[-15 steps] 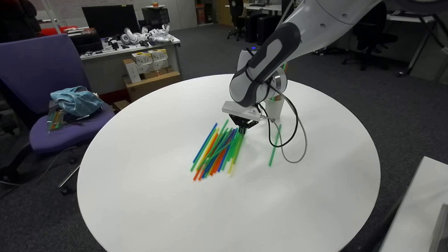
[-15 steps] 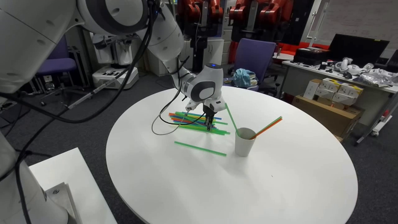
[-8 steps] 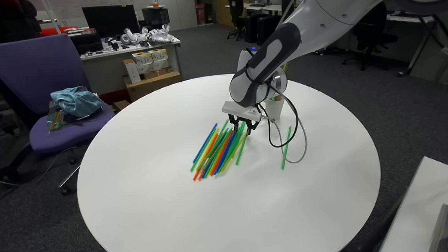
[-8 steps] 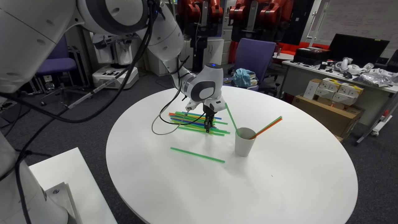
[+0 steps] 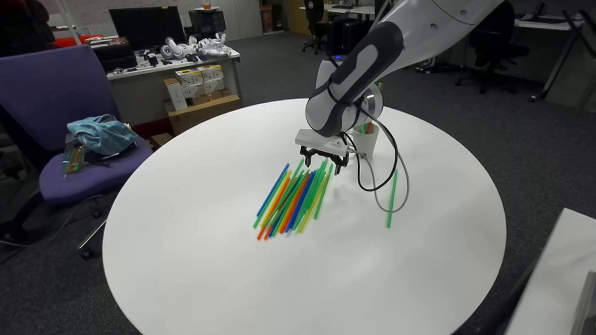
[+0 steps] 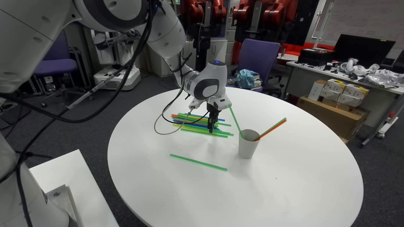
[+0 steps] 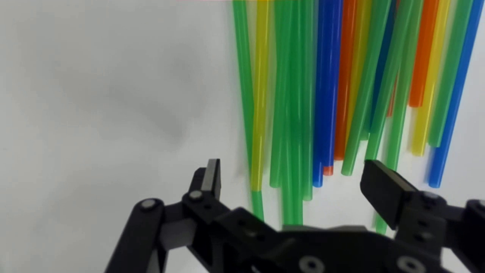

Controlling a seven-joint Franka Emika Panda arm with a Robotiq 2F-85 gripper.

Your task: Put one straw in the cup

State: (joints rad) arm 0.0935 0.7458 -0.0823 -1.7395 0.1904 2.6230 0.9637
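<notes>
Several green straws (image 5: 323, 191) lie in a mixed-colour pile on the table. Another green straw (image 6: 199, 162) lies apart from the pile, near the foot of the cup. The white cup (image 6: 247, 148) stands upright and holds two green straws and an orange one leaning on its rim; in an exterior view the arm partly hides this cup (image 5: 365, 144). My gripper (image 7: 292, 165) is wide open over one end of the pile, with nothing held. In the wrist view, ends of green, yellow, blue and orange straws pass below the gap between its fingers (image 7: 382, 189).
The round white table (image 6: 284, 189) carries everything. Orange, yellow and blue straws (image 7: 329, 76) are packed in among the green ones. A loop of cable (image 5: 395, 184) hangs from the arm near the lone straw and the cup.
My gripper has gone from shut at the pile to open and has risen slightly. The lone green straw has shifted away from the pile. Straws at the pile's edge have spread a little.
</notes>
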